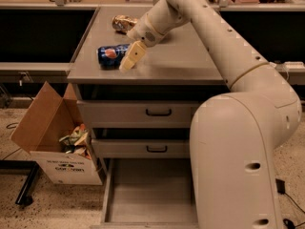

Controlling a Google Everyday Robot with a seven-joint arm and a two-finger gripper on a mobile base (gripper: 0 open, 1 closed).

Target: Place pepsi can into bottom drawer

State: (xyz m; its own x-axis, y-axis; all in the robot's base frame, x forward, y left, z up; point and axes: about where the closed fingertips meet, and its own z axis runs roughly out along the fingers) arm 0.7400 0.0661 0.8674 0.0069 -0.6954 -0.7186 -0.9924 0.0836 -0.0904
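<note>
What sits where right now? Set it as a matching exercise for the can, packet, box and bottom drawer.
1. pepsi can
2. snack packet
3. cardboard box
4. bottom drawer

A. pulled open, lowest down
B. on the floor, left of the cabinet
C. on its side, front left of the cabinet top, gripper at its right end
D. back of the cabinet top

Pairs: 1-C, 2-D, 3-B, 4-A

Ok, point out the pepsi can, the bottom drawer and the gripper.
pepsi can (pixel 109 55): camera view, on its blue side by the logo.
bottom drawer (pixel 147 194): camera view, on its bare grey floor.
gripper (pixel 128 63): camera view, at its tip, beside the pepsi can.
</note>
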